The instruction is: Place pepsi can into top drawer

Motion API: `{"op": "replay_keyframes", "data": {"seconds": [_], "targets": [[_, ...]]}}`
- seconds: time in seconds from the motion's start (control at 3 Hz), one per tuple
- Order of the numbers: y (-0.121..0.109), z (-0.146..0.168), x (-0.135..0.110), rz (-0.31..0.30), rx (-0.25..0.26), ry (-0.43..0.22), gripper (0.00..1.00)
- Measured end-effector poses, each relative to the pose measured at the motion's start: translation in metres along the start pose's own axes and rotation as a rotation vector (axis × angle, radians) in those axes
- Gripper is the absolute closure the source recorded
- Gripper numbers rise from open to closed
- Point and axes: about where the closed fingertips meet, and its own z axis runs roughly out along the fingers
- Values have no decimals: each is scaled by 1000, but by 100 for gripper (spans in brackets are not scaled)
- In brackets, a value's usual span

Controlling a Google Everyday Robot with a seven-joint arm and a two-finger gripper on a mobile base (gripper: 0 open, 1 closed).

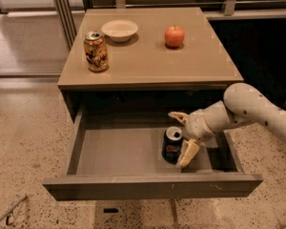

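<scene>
The pepsi can [172, 147] stands upright on the floor of the open top drawer [119, 151], right of the middle. It is dark blue with a silver top. My gripper [183, 135] is inside the drawer right beside the can, on its right side. Its fingers are spread apart: one finger [178, 116] is above and behind the can's top, the other [188, 153] lies against the can's front right side. The can rests on the drawer floor and the fingers do not clamp it.
On the table top [205, 61] stand a gold-brown patterned can [95, 51], a white bowl [119, 30] and a red apple [174, 36]. The drawer's front panel [152, 186] juts out over the speckled floor. My arm [257, 111] comes in from the right.
</scene>
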Motion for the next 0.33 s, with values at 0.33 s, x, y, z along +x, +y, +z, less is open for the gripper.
{"op": "replay_keyframes", "data": {"seconds": [0.33], "targets": [[0, 0, 0, 0, 0, 0, 0]]}}
